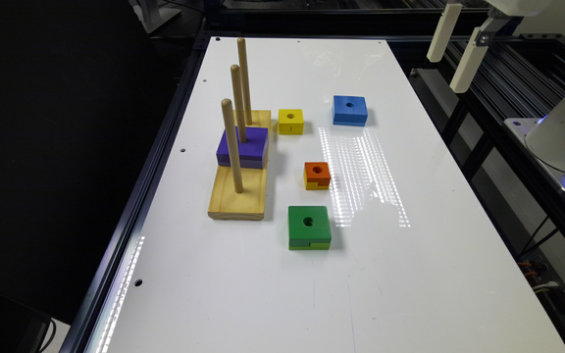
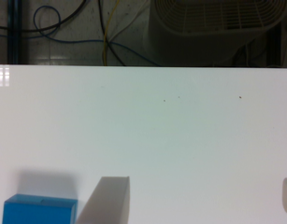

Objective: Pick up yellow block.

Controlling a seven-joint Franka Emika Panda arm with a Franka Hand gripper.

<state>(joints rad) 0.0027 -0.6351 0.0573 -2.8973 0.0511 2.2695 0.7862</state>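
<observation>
Five blocks sit on the white table (image 1: pixel 410 274): one yellow block (image 1: pixel 291 121), one blue block (image 1: pixel 349 110), one orange-topped block (image 1: pixel 317 175), one green block (image 1: pixel 309 227) and one purple block (image 1: pixel 242 147). There is one wooden base (image 1: pixel 236 201), bearing three pegs (image 1: pixel 232 142). The purple block sits on that base; the other four lie beside it.

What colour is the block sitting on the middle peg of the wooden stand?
Purple: the block on the middle peg shows best in the exterior view.

Yellow block (image 1: pixel 291 121) open above – pegged base (image 1: pixel 240 193) just beside (blue block (image 1: pixel 349 110) near).
</observation>
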